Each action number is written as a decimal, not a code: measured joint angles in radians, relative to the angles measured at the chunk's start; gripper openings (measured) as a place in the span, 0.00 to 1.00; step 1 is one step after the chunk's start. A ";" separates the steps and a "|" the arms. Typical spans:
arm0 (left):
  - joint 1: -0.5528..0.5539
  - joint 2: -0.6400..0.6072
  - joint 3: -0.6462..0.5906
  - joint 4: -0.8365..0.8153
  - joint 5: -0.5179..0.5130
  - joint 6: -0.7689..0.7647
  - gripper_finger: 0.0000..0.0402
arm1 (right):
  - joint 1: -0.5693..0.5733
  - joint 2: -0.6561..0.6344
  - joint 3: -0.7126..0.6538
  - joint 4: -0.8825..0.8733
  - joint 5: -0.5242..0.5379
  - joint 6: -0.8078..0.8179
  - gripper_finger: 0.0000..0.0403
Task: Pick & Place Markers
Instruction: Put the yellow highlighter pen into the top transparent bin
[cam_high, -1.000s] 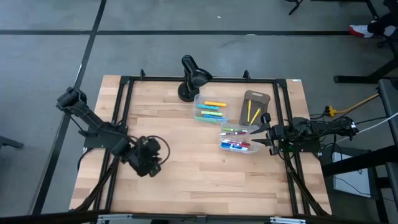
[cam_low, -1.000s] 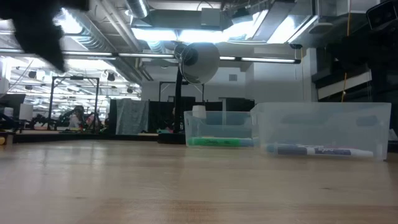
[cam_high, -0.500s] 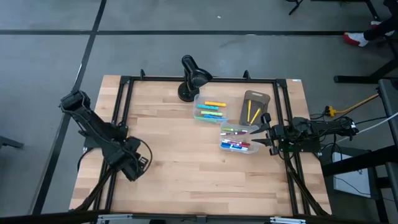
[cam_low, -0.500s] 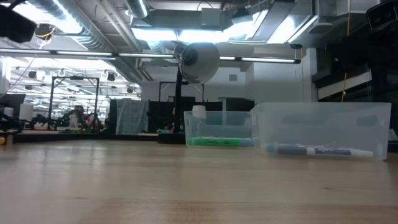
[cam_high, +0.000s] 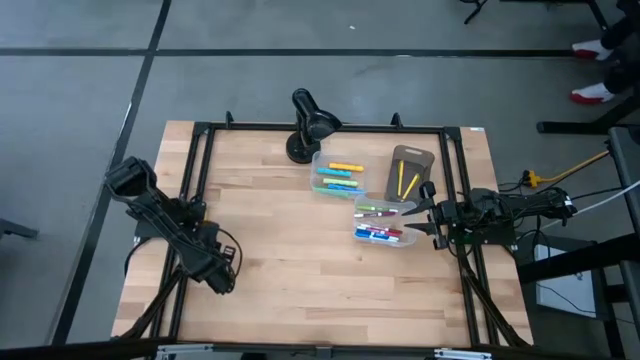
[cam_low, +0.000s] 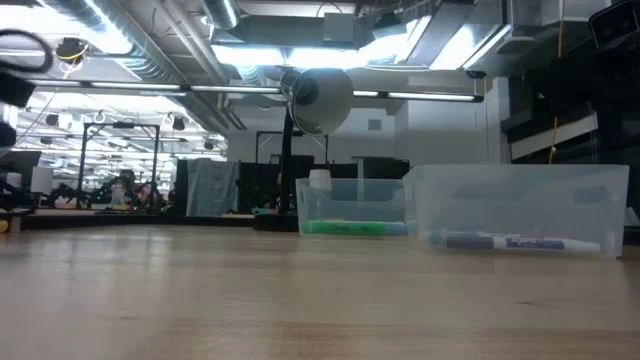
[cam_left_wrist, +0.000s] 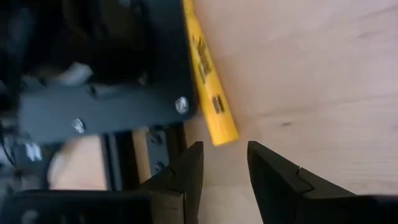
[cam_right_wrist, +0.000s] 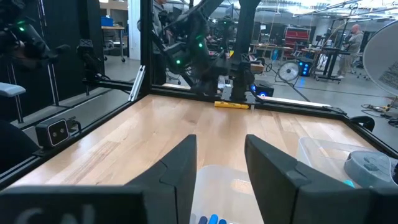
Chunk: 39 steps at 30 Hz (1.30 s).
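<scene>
Starting at the left gripper (cam_left_wrist: 222, 171): in its wrist view we see the two dark fingers (cam_left_wrist: 186, 168) standing apart with a narrow bare gap between them and nothing held. A yellow marker (cam_left_wrist: 208, 87) lies on the wood just beyond the fingertips, beside the black frame rail (cam_left_wrist: 106, 109); the tips are near its end but not touching it. From above, we place the left gripper (cam_high: 218, 268) low over the left part of the wooden table (cam_high: 300, 280), close to the rail on that side.

The right gripper (cam_right_wrist: 221, 165) also shows parted fingers with nothing between them. We see it pointing across the table, with a clear bin (cam_right_wrist: 217, 193) directly beneath the tips; blue marker ends (cam_right_wrist: 208, 219) show inside. In the high view the right gripper (cam_high: 428, 222) sits at the right side of the table, just beside the nearer clear bin (cam_high: 383, 223).

Marker locations as we log them from above:
- farther clear bin (cam_high: 335, 175): yellow, orange, green and blue markers (cam_high: 340, 176)
- nearer clear bin: pink, green, red and blue markers (cam_high: 378, 226)
- grey-brown tray (cam_high: 408, 174): two yellow markers (cam_high: 404, 180)

The right wrist view shows the loose yellow marker (cam_right_wrist: 231, 104) far across the table beside the left arm (cam_right_wrist: 199, 56).

A black desk lamp (cam_high: 308, 125) stands at the far edge of the table. In the low view we see a green marker (cam_low: 345, 228) in one bin and a blue-capped marker (cam_low: 505, 241) in the other.
</scene>
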 joint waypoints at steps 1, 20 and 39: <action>0.000 0.000 -0.014 0.025 0.016 -0.021 0.29 | 0.000 0.000 0.000 0.000 0.000 0.000 0.34; -0.001 -0.029 -0.064 0.203 0.064 -0.017 0.30 | 0.000 0.000 0.000 0.000 0.000 0.000 0.34; 0.000 -0.028 -0.092 0.092 0.053 -0.075 0.28 | 0.000 0.000 0.000 0.000 0.000 0.000 0.34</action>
